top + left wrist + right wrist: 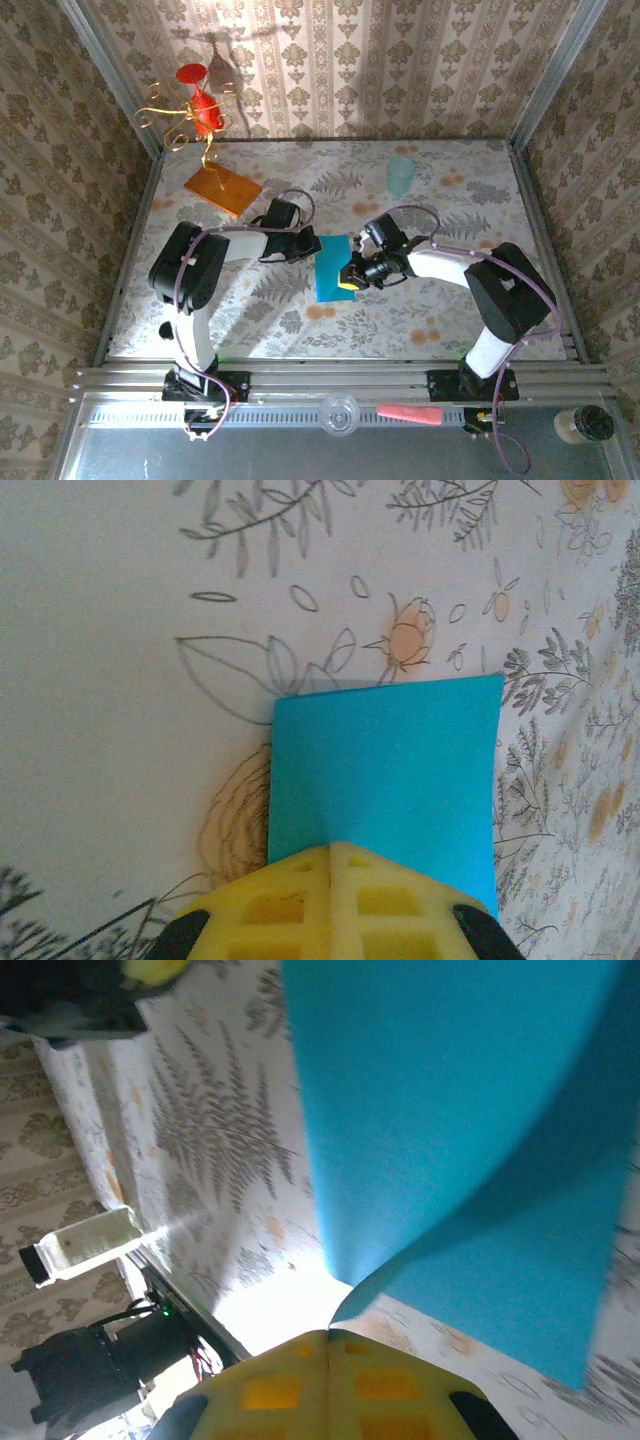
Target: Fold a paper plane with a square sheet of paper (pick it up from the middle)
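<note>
Worktop (450,330): cloth with a fern and flower print, walled in by damask wallpaper.
Sheet: square sheet of thin teal-blue paper (330,265) at mid-worktop, between the two arms. In the left wrist view (385,780) it is flat and plain. In the right wrist view (440,1110) it is bent into two layers, a lit one and a shaded one, meeting at the fingertips.
Left pincer (330,848): yellow fingers pressed together, pinching the sheet's near edge; it comes in from the sheet's left (308,245).
Right pincer (328,1335): fingers closed tight on the bend of the sheet, at its lower right (350,277).
Further out: orange rectangular slab (222,188) far left, pale mint translucent cup (400,176) at the back a little right of centre, both well apart from the sheet.
Back left corner: red ornament on a gold wire stand (197,110).
</note>
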Controlling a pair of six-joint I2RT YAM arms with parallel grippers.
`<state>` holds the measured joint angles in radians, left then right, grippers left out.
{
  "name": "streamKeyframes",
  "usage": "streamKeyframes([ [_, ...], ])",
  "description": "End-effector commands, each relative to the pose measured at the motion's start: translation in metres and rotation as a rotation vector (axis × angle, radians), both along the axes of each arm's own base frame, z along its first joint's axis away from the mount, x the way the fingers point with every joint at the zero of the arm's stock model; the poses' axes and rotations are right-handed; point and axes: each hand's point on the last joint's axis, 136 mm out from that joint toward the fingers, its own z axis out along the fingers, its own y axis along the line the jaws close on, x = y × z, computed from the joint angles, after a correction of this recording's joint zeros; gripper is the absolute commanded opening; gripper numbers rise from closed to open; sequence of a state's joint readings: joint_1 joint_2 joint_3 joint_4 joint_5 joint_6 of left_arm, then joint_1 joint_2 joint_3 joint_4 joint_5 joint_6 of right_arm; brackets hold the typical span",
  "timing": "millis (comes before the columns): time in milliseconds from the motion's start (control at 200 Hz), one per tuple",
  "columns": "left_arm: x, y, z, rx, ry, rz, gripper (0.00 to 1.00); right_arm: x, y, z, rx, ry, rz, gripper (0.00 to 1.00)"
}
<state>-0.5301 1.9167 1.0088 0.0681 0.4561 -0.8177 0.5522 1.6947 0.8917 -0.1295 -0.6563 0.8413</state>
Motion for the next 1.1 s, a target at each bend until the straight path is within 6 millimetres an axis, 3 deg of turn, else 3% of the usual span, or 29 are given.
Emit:
streamKeyframes([
  [0, -0.013, 0.000, -0.021, 0.037, 0.056, -0.029, 0.06, 0.008, 0.018, 0.002, 0.021, -0.002, 0.017, 0.02],
  [165, -0.014, 0.000, -0.022, 0.038, 0.063, -0.028, 0.06, 0.023, 0.034, 0.002, 0.009, -0.034, 0.012, 0.01],
  [380, -0.015, 0.001, -0.024, 0.039, 0.067, -0.024, 0.06, 0.039, 0.032, -0.008, -0.038, -0.055, -0.041, 0.01],
  [1095, -0.016, 0.000, -0.027, 0.040, 0.080, -0.016, 0.06, 0.045, 0.026, -0.032, -0.079, -0.043, -0.096, 0.00],
])
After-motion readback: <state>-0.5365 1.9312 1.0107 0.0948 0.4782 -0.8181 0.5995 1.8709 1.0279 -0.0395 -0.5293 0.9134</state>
